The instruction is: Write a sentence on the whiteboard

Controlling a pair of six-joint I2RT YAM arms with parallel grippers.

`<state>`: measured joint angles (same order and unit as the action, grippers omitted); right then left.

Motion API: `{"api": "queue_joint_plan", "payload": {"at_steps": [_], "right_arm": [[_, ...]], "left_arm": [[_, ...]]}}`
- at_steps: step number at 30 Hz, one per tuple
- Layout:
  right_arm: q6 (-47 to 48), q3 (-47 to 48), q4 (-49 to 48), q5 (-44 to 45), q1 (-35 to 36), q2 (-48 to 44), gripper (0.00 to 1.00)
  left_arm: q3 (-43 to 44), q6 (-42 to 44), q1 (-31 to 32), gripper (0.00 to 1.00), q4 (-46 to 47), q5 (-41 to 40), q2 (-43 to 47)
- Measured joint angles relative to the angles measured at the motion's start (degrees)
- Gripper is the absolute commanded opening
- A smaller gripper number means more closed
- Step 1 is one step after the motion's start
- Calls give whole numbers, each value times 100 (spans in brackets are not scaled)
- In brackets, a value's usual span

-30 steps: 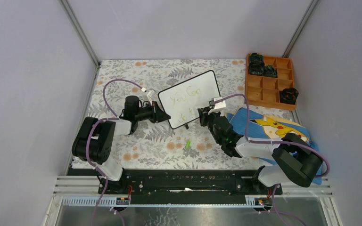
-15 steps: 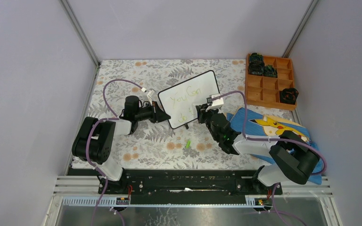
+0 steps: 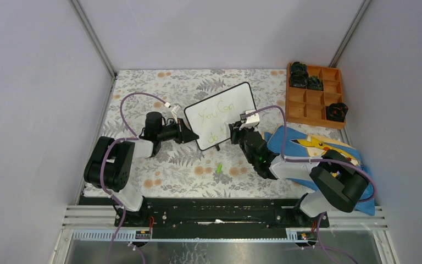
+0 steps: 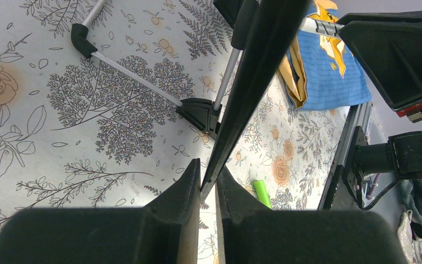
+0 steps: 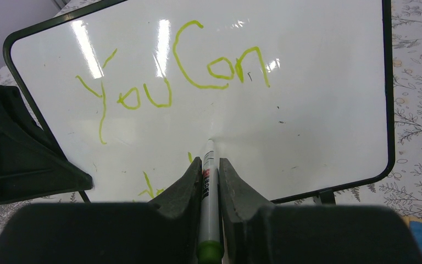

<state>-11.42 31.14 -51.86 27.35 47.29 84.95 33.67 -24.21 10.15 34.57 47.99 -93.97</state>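
Marker (image 5: 209, 187) tip and board face are the pair that the coming stroke turns on. The right pincer (image 5: 210, 165) is closed tight round the marker's barrel, and the pen runs straight out ahead of its fingers, with the whiteboard (image 3: 222, 113) dead in front. The tip sits at the white surface just below the first line; whether it presses or stops just short I cannot tell.

The board stands on its feet about the middle of the tabletop, somewhat toward the far edge. Its long axis runs from near-left to far-right, and its written face leans back and looks toward the near right corner, so the right arm meets it squarely.

The left pincer (image 4: 207, 176) is nipped shut on the board's thin black frame at its near-left end, steadying it from the side away from the pen.

Of the sentence (image 5: 198, 71), "You Can" reads whole across the top. A second line is begun low on the left, partly hidden behind the right pincer. In my judgement the next strokes go rightward along that lower line.
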Motion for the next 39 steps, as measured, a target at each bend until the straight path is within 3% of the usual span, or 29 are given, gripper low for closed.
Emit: {"api": "queue_joint_plan", "payload": {"at_steps": [39], "right_arm": [[-356, -398, 564, -39, 0, -219, 0]], "left_arm": [[2, 0, 11, 0, -4, -2, -2]]}}
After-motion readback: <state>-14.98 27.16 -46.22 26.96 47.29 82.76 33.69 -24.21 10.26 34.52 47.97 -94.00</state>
